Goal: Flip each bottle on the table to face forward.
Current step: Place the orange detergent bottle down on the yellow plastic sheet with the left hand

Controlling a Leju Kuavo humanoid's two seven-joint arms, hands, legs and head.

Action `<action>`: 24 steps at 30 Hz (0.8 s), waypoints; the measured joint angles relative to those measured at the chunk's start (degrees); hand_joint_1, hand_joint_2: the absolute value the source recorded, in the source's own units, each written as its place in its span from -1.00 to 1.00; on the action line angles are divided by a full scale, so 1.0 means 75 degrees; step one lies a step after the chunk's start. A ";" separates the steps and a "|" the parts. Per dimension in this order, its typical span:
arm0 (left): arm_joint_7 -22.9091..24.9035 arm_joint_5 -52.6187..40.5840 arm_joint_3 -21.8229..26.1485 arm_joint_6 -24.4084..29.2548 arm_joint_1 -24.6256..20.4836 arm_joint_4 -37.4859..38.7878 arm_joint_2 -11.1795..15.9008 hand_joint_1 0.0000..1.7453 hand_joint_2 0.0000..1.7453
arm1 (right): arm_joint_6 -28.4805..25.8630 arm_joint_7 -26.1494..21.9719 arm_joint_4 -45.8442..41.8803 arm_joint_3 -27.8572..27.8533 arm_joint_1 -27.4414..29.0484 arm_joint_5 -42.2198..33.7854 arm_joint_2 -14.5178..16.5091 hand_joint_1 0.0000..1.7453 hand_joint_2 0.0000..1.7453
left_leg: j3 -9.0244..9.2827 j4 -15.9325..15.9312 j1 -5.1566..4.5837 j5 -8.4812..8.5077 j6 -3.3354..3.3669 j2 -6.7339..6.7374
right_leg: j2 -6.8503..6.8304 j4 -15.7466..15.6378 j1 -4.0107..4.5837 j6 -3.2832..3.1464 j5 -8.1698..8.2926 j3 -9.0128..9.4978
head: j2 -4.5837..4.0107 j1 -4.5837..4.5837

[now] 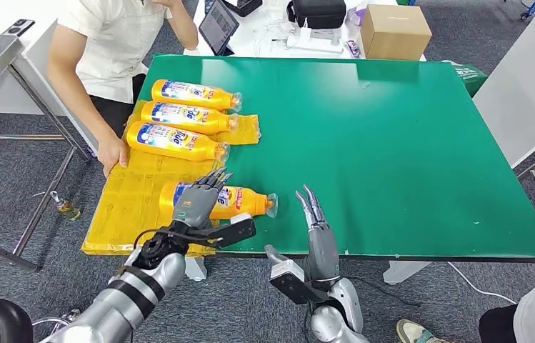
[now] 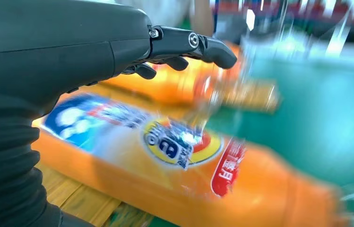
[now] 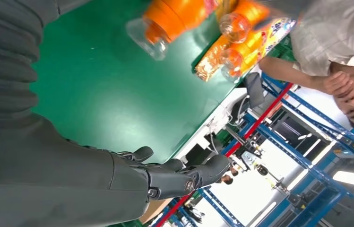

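Four orange bottles – three (image 1: 194, 93) (image 1: 187, 116) (image 1: 176, 141) side by side, label up, nearest bottle (image 1: 239, 202) apart – all lying flat

Right hand (image 3: 165, 177) reaching in from behind a grey ribbed cover, fingers loosely extended and slightly apart, nothing between them, held above the green table (image 3: 104, 90). Beyond the fingers, an orange bottle (image 3: 165, 21) lying on its side, its clear cap end turned toward the camera. Just past it, two more orange bottles (image 3: 241, 23), also cap end on, resting on a yellow patterned sheet (image 3: 212, 59). Near those, a person in a light shirt (image 3: 326, 40), hand raised to the face. Blue and red metal racking (image 3: 297, 123) behind the table.
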 joint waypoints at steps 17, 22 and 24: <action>-0.1981 0.2208 0.1160 0.1652 0.1382 -0.1546 -0.0005 -1.00 1.00 | -0.0044 -0.0289 0.0101 0.0006 -0.0040 -0.0332 -0.0012 -1.00 1.00 | 0.0000 -0.0001 0.0001 -0.0002 0.0000 0.0000 | 0.0000 -0.0001 0.0000 -0.0002 -0.0001 -0.0001 | 0.0000 0.0001; -0.2943 0.6765 0.1222 -0.0125 0.2173 -0.2670 -0.0254 -1.00 1.00 | 0.1329 -0.0535 -0.0273 -0.0058 0.0208 -0.2571 0.0021 -1.00 1.00 | -0.0001 -0.0001 0.0001 -0.0014 -0.0004 0.0000 | 0.0000 -0.0002 0.0000 -0.0005 -0.0008 -0.0005 | 0.0000 0.0002; -0.2968 0.8253 0.1212 -0.0805 0.2530 -0.3059 -0.0355 -1.00 1.00 | 0.1814 -0.0587 -0.0572 -0.0119 0.0393 -0.3208 0.0066 -1.00 0.50 | -0.0001 -0.0002 0.0001 -0.0022 -0.0009 0.0002 | 0.0000 -0.0002 0.0000 -0.0008 -0.0012 -0.0009 | 0.0000 0.0001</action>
